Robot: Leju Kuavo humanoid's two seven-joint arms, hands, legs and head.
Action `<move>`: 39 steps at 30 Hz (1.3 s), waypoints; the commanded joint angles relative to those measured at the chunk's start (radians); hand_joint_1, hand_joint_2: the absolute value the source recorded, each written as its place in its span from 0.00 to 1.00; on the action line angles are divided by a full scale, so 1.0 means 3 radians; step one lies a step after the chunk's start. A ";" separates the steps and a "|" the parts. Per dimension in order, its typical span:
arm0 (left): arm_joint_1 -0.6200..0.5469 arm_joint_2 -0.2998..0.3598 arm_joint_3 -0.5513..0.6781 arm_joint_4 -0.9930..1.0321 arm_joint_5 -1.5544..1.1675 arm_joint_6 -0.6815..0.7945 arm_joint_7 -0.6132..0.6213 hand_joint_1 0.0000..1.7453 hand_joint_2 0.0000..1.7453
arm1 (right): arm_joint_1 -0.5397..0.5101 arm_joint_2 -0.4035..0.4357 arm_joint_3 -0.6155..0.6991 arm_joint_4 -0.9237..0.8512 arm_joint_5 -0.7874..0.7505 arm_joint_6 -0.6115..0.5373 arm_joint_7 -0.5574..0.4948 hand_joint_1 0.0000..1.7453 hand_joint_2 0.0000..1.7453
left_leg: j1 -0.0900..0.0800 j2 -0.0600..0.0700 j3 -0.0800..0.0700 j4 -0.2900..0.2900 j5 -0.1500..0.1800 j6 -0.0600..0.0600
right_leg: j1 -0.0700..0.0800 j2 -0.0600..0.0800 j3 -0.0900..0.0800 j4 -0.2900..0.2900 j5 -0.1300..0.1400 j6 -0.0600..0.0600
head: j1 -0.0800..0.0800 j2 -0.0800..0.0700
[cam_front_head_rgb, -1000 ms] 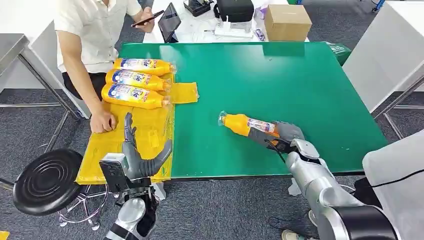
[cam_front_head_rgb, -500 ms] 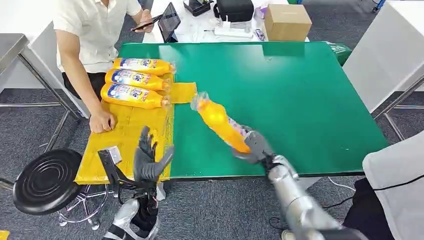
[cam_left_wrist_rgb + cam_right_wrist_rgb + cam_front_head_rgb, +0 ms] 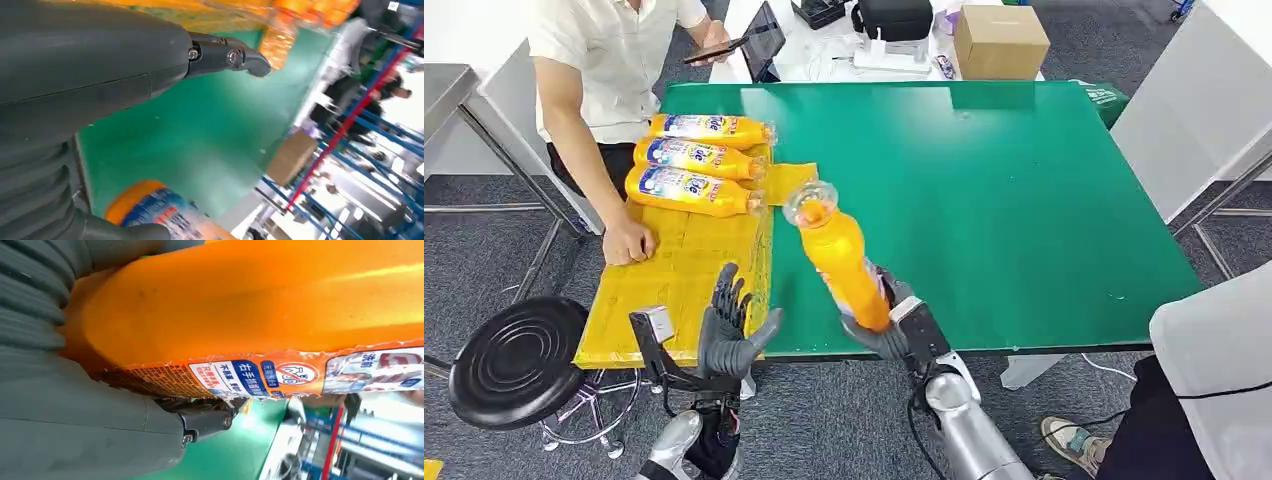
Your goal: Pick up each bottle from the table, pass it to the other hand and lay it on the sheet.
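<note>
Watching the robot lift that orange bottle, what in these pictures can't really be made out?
- Right robot hand, head view: its fingers wrap around the held bottle's base, so the grip's far side stays unseen.
- Held bottle's label, right wrist view: small print unreadable, cut by the edge.
- Yellow sheet: the left robot hand covers its near corner.
- Cardboard box: closed, contents hidden.

Grey carpet floor (image 3: 484,250), black stool (image 3: 516,362)

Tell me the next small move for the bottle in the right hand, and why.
Probably bring the left hand across to close on the bottle. The right hand grips it by the base, lifted off the green table with its cap end up, while the left hand waits open beside it over the yellow sheet, where three bottles already lie.
</note>
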 commanded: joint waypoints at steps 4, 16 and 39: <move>-0.0023 0.0161 -0.0085 -0.0242 -0.0048 -0.0050 -0.0012 0.00 1.00 | -0.0098 -0.0017 0.0298 0.0105 0.0014 -0.0055 0.0023 0.99 1.00 | 0.0005 0.0008 0.0011 -0.0002 -0.0004 -0.0006 | 0.0006 0.0004 0.0010 -0.0004 -0.0001 -0.0008 | -0.0001 0.0000; -0.0107 0.0120 -0.0437 -0.0086 -0.0387 -0.0301 0.0164 0.00 1.00 | -0.0433 0.0076 0.0637 0.0719 0.0255 -0.0098 0.0170 0.97 1.00 | 0.0003 0.0007 0.0012 -0.0004 -0.0001 -0.0007 | 0.0004 0.0003 0.0010 -0.0004 0.0001 -0.0009 | 0.0000 0.0000; -0.0323 0.0015 -0.0467 0.0207 -0.0326 0.0003 0.0323 0.00 1.00 | -0.0456 0.0032 0.0949 0.0575 0.0831 -0.0675 0.0370 0.93 1.00 | 0.0002 -0.0005 0.0001 0.0000 0.0001 -0.0003 | 0.0002 -0.0007 0.0002 0.0000 -0.0001 -0.0005 | 0.0000 0.0000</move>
